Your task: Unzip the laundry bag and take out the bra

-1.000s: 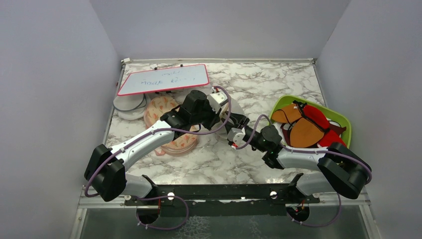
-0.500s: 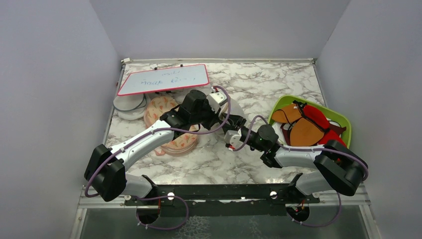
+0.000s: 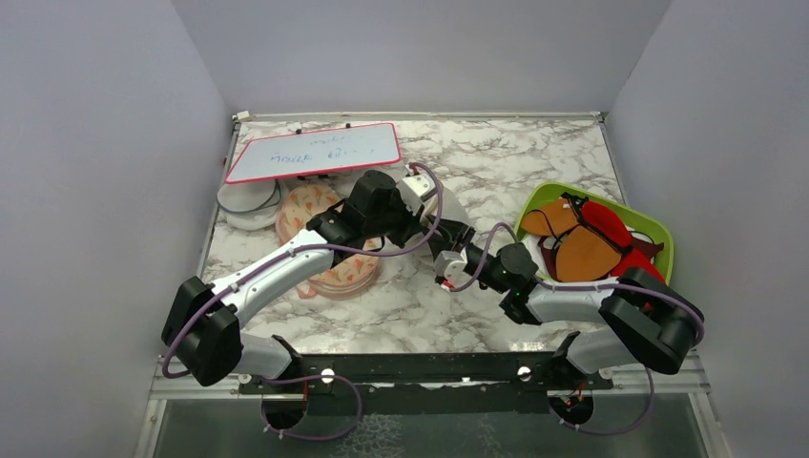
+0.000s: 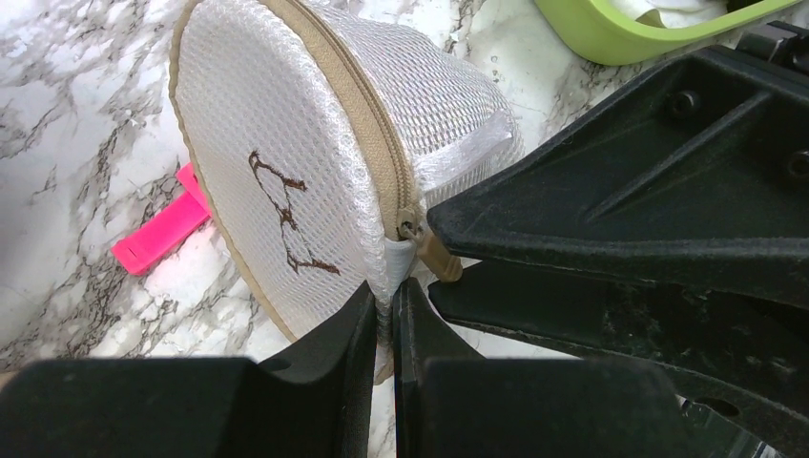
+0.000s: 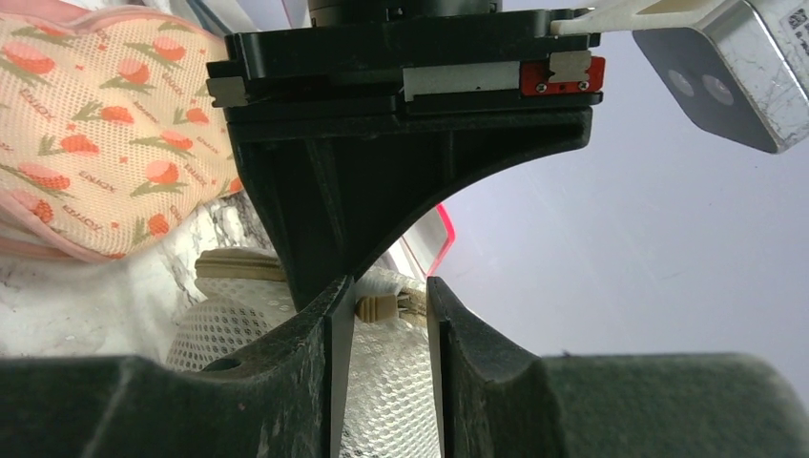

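Left wrist view gives the clearest read. The laundry bag (image 4: 286,143) is held up above the marble table (image 4: 67,124), between the peach floral pouch (image 5: 95,143) and the green tray (image 4: 620,38). Its beige zip runs over the top toward the camera. The left gripper (image 4: 386,298) is closed tight on the white fabric tab at the zip's end, anchoring the bag. The beige zip pull (image 4: 441,264) sticks out just beside that pinch, against or very near the right arm's black fingers (image 4: 620,219).

From the right wrist, the right gripper (image 5: 384,286) has its fingers narrow but not closed. The pull sits in the gap, with no clear contact on either pad. The zip looks fully closed. The bra is not visible, since the mesh hides whatever is inside.

The step in hand is catching the pull. To do it well, the right fingers should go slightly deeper, so the pads cover the pull's flat body and not only its tip, then close firmly. The pull should then travel along the zip's curve, away from the left pinch, with the tab held taut. Dragging it sideways would likely swing the light bag or lose the grip.
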### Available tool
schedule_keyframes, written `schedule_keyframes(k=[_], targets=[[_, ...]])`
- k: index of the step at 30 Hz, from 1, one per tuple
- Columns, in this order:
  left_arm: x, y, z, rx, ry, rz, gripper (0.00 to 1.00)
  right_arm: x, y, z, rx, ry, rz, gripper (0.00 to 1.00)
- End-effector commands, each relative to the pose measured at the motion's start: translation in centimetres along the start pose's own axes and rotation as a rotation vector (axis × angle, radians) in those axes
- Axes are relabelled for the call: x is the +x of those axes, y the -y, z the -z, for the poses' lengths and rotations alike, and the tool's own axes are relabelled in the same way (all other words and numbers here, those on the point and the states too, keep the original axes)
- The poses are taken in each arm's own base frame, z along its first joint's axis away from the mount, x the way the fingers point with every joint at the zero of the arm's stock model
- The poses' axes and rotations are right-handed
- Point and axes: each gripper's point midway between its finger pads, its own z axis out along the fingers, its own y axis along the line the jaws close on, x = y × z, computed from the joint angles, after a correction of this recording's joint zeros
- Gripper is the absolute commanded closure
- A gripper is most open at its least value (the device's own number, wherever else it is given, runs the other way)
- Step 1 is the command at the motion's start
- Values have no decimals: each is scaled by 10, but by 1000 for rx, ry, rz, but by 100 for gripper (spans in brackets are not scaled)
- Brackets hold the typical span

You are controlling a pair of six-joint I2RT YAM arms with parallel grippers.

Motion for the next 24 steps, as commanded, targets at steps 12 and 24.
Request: schedule_keyframes(k=[12, 24], targets=[[-20, 8, 0, 41, 51, 2, 100, -1, 17, 7, 102, -12, 3, 73], [-20, 9, -1, 47, 48, 3, 100, 2, 13, 2, 94, -14, 2, 76]])
